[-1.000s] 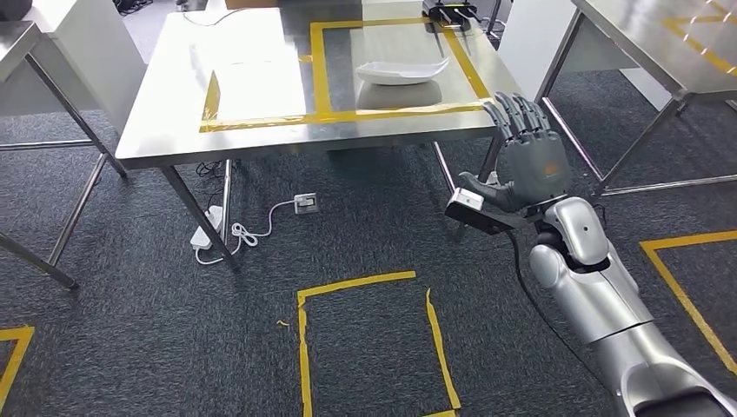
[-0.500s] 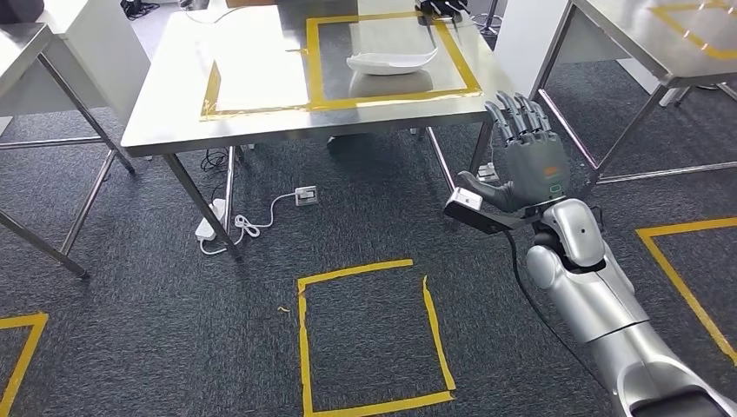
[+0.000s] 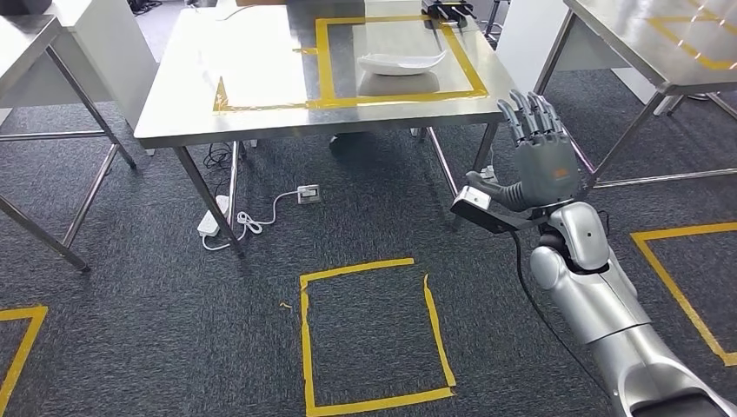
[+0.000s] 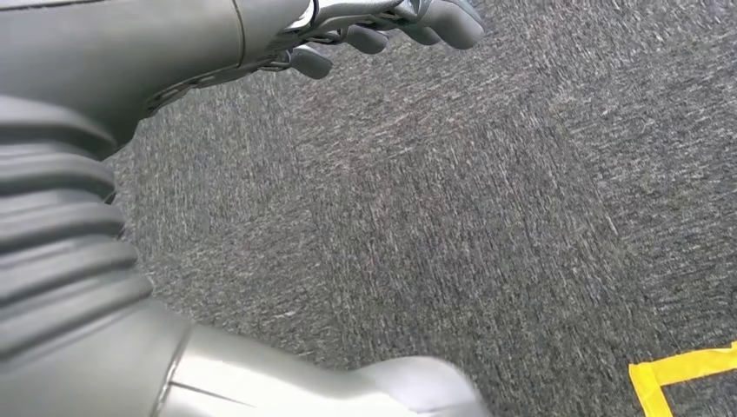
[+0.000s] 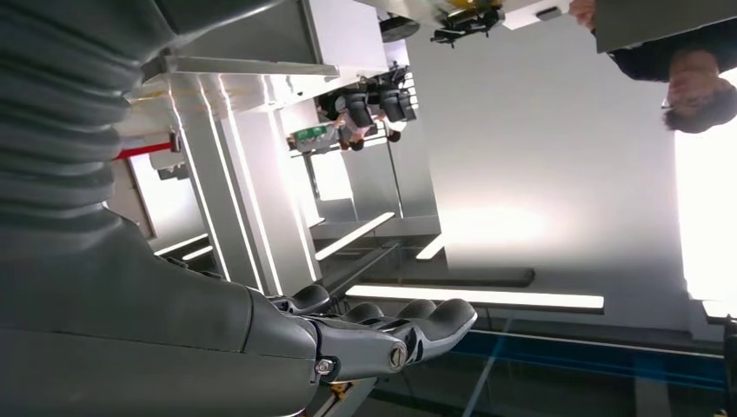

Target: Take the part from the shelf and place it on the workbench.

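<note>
The white curved part [image 3: 401, 62] lies on the steel workbench [image 3: 261, 78], inside a square of yellow tape [image 3: 323, 61]. My right hand [image 3: 539, 165] is raised in front of the workbench's near right corner, short of the part, with its fingers straight and apart and nothing in it. In the right wrist view that hand [image 5: 382, 334] holds nothing. In the left wrist view my left hand [image 4: 382, 30] hangs over grey carpet with nothing in its fingers.
Under the workbench lie a power strip [image 3: 211, 221] and white cables. A yellow taped square [image 3: 374, 334] marks the carpet in front of me. Other steel tables stand at the left [image 3: 26, 35] and right [image 3: 643, 35]. A person [image 5: 687, 78] appears in the right wrist view.
The whole picture has shifted: the workbench now sits slightly farther off and more of the floor square shows, so the camera moved. My right hand stays raised and empty.
</note>
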`<act>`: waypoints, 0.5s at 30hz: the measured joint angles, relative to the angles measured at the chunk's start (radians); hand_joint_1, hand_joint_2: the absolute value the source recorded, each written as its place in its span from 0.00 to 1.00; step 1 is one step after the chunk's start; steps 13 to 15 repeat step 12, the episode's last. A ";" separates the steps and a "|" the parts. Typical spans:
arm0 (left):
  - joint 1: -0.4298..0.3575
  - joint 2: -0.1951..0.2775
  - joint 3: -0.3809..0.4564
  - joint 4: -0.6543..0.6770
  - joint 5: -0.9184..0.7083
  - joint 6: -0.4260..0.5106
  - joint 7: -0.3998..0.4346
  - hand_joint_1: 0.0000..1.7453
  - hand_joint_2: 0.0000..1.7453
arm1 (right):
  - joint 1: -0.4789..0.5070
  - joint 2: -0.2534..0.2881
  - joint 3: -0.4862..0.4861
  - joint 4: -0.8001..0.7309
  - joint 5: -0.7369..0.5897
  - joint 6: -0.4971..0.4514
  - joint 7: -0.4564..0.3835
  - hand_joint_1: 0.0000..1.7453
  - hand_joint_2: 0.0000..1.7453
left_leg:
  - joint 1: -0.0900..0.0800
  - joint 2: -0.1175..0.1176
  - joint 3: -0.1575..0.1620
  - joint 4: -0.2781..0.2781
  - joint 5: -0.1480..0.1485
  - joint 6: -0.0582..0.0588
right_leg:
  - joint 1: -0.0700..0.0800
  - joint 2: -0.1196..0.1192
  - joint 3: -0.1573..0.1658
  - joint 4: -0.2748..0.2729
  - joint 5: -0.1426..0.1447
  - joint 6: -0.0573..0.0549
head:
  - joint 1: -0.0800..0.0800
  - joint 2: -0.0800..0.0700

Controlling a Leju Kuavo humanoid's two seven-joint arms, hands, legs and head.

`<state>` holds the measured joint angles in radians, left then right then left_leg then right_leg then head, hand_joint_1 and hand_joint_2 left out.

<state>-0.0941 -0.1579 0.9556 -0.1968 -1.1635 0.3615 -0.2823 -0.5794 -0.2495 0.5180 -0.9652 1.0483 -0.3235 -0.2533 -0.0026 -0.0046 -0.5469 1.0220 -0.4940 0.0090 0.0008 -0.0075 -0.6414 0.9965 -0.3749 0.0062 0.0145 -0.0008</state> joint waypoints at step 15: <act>0.000 0.001 -0.001 0.000 -0.006 0.005 -0.002 0.00 1.00 | -0.028 0.036 0.005 0.034 0.007 -0.010 0.001 0.00 1.00 | 0.000 0.001 -0.007 0.000 0.001 -0.003 | 0.001 0.001 -0.007 0.003 -0.001 0.001 | 0.000 0.000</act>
